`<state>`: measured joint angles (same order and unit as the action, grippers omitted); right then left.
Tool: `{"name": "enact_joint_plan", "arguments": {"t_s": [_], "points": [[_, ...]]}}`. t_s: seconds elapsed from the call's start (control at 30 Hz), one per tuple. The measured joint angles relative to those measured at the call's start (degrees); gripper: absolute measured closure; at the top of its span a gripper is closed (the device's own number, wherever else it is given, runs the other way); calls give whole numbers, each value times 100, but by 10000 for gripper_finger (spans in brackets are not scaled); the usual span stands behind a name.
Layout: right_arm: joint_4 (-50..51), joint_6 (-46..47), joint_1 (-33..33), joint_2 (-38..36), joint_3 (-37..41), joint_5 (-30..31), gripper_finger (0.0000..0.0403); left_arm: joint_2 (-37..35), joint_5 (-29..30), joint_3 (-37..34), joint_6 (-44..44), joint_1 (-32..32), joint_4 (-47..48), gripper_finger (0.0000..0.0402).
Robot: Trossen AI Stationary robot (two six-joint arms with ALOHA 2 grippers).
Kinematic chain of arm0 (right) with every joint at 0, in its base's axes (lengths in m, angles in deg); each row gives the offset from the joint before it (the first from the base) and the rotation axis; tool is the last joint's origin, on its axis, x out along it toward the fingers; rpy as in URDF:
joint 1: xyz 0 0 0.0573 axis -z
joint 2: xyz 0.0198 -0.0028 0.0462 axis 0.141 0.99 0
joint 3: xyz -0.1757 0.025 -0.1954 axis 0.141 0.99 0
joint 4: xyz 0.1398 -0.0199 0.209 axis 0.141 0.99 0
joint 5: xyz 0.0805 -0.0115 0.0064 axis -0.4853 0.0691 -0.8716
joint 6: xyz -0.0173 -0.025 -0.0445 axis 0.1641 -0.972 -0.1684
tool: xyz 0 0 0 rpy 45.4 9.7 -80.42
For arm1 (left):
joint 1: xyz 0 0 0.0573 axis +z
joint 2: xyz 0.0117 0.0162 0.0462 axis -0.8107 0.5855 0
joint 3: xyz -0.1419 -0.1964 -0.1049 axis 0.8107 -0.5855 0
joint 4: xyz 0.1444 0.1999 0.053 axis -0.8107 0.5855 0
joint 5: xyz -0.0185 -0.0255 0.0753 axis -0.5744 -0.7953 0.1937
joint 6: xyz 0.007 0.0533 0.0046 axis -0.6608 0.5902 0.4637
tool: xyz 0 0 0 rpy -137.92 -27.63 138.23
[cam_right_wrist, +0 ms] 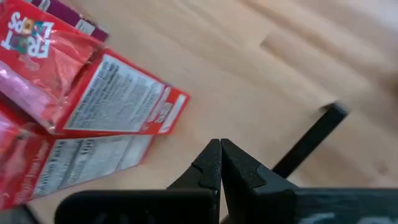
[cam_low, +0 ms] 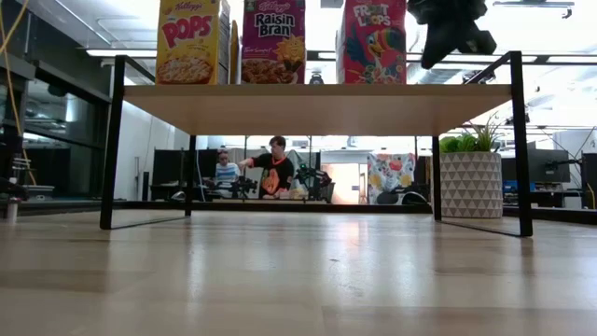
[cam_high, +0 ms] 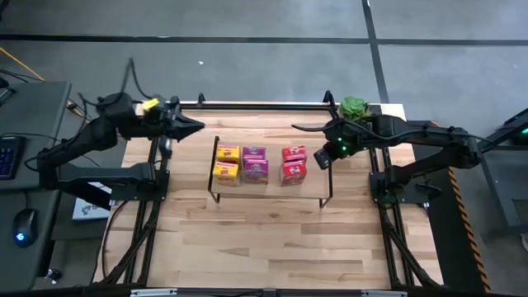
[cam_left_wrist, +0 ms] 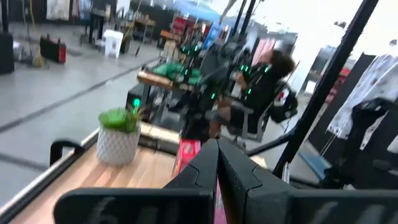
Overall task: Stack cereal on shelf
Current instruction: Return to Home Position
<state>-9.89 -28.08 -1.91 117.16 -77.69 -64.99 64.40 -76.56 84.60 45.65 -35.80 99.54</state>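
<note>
Left hand beside the shelf (cam_high: 272,192), right hand (cam_high: 296,126) over its right end, both hover, fingers pressed together.

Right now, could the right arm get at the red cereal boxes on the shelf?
Probably yes. The right gripper, shut, hangs over the shelf's right end near the red cereal boxes, with nothing between them; it would have to open first.

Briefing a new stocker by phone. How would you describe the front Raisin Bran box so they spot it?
Find the low wood-topped shelf with black legs. Three boxes line its front edge; the Raisin Bran box is the middle one, magenta-pink between the yellow Pops box and the red Froot Loops box.
</note>
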Motion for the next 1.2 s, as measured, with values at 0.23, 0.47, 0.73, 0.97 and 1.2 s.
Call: {"name": "enact_joint_plan", "arguments": {"t_s": [0.23, 0.47, 0.73, 0.97, 1.2], "points": [[11, -996, 95, -27, 0, 111, 403, -271, 4, 190, 0, -1, -70, 401], [-156, -1720, 566, -177, 0, -326, 403, -771, 201, -1039, -514, -468, -1420, 401], [-326, -1824, 1033, -658, 0, -878, 403, -1639, 1315, -3067, -808, -1202, -3333, 401], [-1145, -1718, 1071, -957, 0, -990, 403, -2601, 1554, -4080, -910, -1361, -3721, 401], [-1695, -1974, 1067, -995, 0, -988, 403, -3663, 1566, -5075, -1241, -1372, -4252, 401]]}}
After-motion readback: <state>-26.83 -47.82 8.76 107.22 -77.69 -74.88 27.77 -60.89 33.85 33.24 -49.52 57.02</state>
